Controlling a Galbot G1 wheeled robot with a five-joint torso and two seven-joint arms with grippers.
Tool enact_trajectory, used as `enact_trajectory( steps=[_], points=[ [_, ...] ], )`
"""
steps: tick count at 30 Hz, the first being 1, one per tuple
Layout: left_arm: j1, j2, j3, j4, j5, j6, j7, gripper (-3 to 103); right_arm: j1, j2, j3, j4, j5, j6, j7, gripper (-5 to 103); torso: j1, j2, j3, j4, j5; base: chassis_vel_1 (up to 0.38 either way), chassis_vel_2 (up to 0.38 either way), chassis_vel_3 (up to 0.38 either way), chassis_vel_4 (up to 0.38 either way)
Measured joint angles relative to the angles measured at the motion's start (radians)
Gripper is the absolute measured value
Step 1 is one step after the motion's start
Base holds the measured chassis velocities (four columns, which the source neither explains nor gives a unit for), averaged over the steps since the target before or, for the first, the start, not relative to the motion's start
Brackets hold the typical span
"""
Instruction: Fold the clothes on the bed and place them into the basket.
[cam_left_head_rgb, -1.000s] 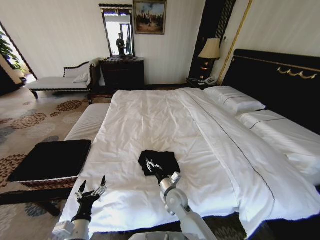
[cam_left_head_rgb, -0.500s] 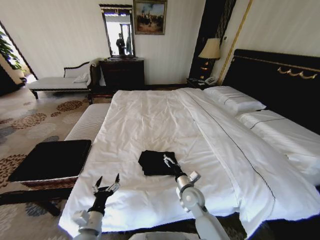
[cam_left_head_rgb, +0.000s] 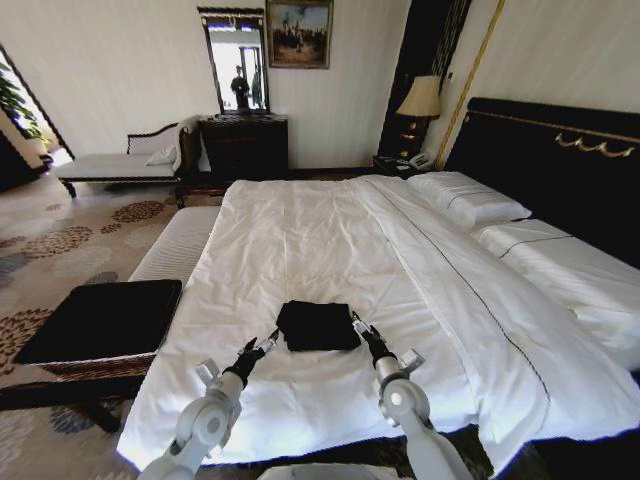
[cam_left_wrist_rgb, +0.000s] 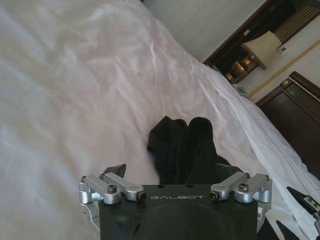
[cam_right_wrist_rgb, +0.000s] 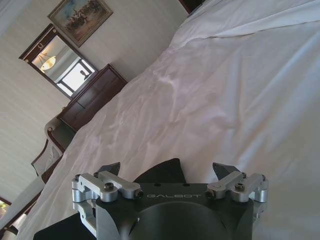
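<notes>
The clothes (cam_left_head_rgb: 318, 325) lie as a small folded black bundle near the front of the white bed (cam_left_head_rgb: 310, 240). My left gripper (cam_left_head_rgb: 268, 342) is open just off the bundle's left front corner, low over the sheet. On the other side, my right gripper (cam_left_head_rgb: 357, 322) is open at the bundle's right edge. The left wrist view has the clothes (cam_left_wrist_rgb: 182, 145) right ahead between the spread fingers (cam_left_wrist_rgb: 116, 171). A black corner of the clothes (cam_right_wrist_rgb: 162, 172) peeks out beside the right gripper's body in the right wrist view. Left of the bed stands the basket (cam_left_head_rgb: 100, 320) with its flat black top.
A pale striped bench (cam_left_head_rgb: 175, 245) runs along the bed's left side beyond the basket. Pillows (cam_left_head_rgb: 470, 200) and the black headboard (cam_left_head_rgb: 560, 160) are at the right. A dresser (cam_left_head_rgb: 245, 145), a chaise longue (cam_left_head_rgb: 120, 160) and a lamp (cam_left_head_rgb: 420, 100) line the far wall.
The right gripper has come off the top of the clothes to their right edge. The left arm has swung from the bed's front left edge inward to the clothes' left corner.
</notes>
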Motion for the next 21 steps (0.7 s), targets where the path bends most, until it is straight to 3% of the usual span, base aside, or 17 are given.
enact_trajectory(
  steps=[12,21],
  points=[
    [-0.2,-0.025,0.156,0.194,-0.011,0.018,0.071,100,0.003,0.0,0.004,-0.006,-0.005,-0.008,0.015,100,0.0,0.0,0.0,-0.0006,-0.0001,0.0,0.0,0.0,0.0],
    [-0.274,-0.057,0.168,0.272,-0.019,0.017,0.069,100,-0.001,0.004,0.005,-0.019,0.0,-0.01,0.023,100,0.0,0.0,0.0,-0.0005,-0.0001,0.0,0.0,0.0,0.0]
  ],
)
